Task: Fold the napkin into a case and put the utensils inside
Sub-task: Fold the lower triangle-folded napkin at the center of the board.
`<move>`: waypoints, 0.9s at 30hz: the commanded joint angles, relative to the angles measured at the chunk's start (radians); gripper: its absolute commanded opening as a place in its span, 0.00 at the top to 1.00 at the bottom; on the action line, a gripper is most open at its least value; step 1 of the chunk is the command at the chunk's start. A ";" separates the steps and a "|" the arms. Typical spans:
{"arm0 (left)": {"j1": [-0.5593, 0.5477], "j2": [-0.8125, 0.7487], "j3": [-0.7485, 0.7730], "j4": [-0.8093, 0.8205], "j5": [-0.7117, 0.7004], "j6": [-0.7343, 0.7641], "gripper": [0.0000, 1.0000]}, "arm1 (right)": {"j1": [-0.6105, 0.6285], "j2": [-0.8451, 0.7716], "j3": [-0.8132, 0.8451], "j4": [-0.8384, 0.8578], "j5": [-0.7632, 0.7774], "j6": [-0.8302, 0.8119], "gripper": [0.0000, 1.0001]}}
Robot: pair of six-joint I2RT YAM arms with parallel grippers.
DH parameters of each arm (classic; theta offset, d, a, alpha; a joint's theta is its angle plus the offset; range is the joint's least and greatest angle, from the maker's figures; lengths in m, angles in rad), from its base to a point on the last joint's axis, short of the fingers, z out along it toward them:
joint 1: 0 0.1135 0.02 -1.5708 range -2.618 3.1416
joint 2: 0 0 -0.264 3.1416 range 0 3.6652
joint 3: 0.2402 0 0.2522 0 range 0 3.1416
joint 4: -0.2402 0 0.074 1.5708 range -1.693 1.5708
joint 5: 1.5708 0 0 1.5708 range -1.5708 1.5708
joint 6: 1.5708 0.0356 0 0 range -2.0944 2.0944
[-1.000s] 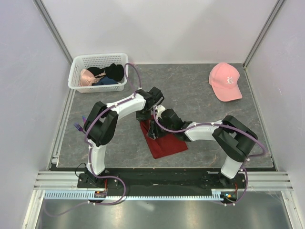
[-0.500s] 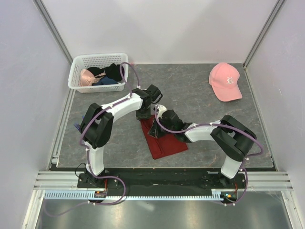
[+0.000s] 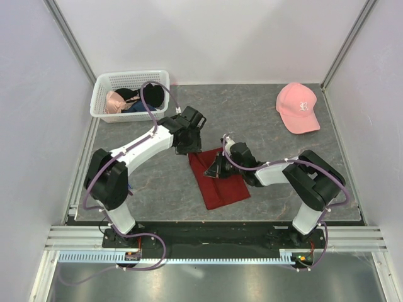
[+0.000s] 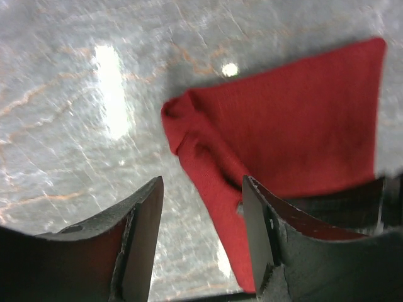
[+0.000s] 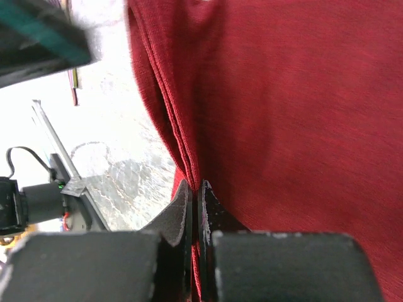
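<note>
left claw: jaws wide apart, low over the far-left corner of the napkin; grips nothing
left wrist view: bunched corner and a raised fold of the red cloth run in between the two dark fingers; touching or not, cannot tell
right claw: pinched tight on the napkin, jaws nearly meeting
right wrist view: several stacked cloth layers go straight into the closed fingertips, cloth lifted a bit there
napkin place: on the grey surface, centre-front, between the two arms, near the front edge
napkin shape: partly folded, long axis slanted from far-left to near-right, near part flat, far part rumpled under the claws
white basket: far-left corner of the surface, well apart from the napkin
garments: black and pink, piled inside the basket
pink cap: far-right, lying on the surface, well apart from the napkin
arms: left reaches in from the left, right from the right, claws just beside each other over the cloth
</note>
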 commanded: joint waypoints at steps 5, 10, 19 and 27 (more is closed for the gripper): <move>0.022 -0.103 -0.113 0.151 0.097 0.006 0.56 | -0.070 0.004 -0.078 0.139 -0.101 0.150 1.00; 0.042 -0.078 -0.130 0.185 0.137 -0.001 0.67 | -0.096 0.012 -0.093 0.143 -0.121 0.170 1.00; 0.075 -0.008 -0.112 0.259 0.198 -0.010 0.73 | -0.131 0.015 -0.119 0.111 -0.104 0.176 1.00; 0.083 0.052 -0.099 0.302 0.250 -0.017 0.78 | -0.154 0.027 -0.121 0.082 -0.092 0.161 1.00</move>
